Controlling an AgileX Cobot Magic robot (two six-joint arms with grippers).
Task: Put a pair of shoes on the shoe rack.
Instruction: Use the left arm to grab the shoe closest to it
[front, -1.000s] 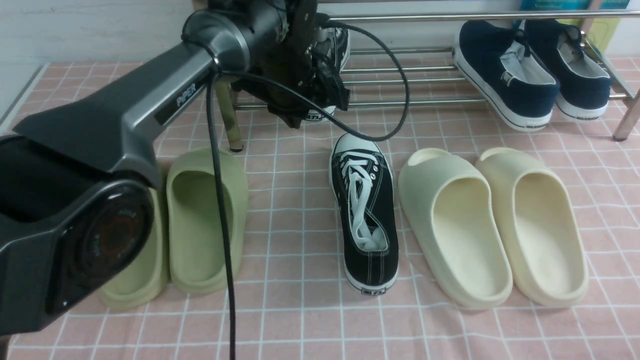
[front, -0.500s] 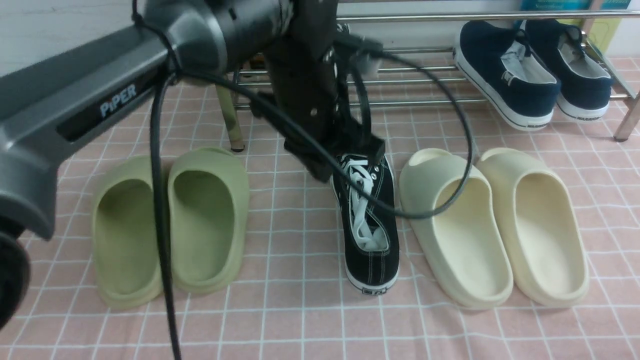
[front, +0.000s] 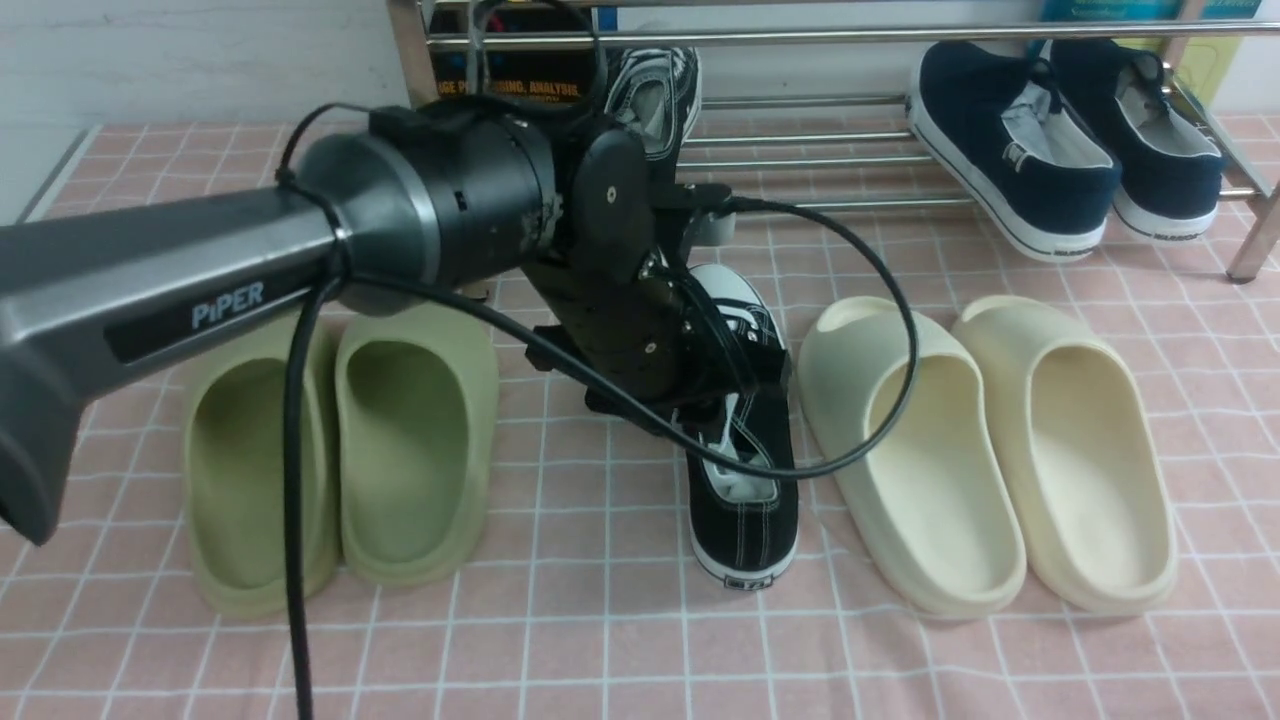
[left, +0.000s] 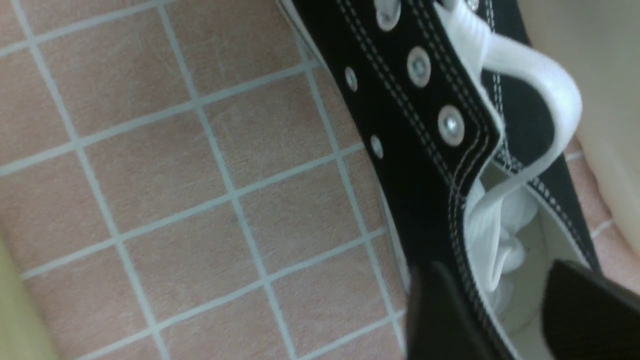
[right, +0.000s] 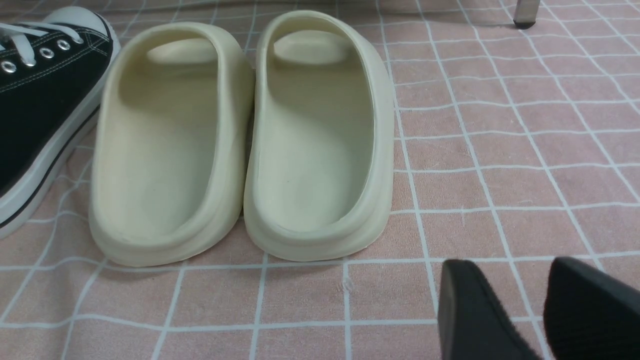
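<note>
Left gripper (left: 500, 280): parked right over the loose sneaker (front: 745, 500). The jaws are seen apart in the wrist view, with one finger (left: 440, 320) outside the sneaker's side wall and the other inside the opening. So the collar is straddled, not pinched.
Right gripper (right: 507, 265): jaws are apart here too, with nothing between them. It's held low over the pink cloth (front: 600, 640), near the heels of the cream slides (right: 240, 140).
Loose sneaker: laid flat on the cloth with its toe pointed at the rack (front: 830, 205). It's parked between the green slides (front: 410, 440) and the cream slides, closer to the cream ones, and the white laces are stuffed into the opening.
Racked sneaker (front: 660, 85): already set on the rack's left part, tilted on the bars and partly hidden behind the left arm.
Navy shoes (front: 1010, 150): kept as a pair at the rack's right end, well apart from the racked sneaker.
Rack: chrome bars, stood at the far side of the cloth.
</note>
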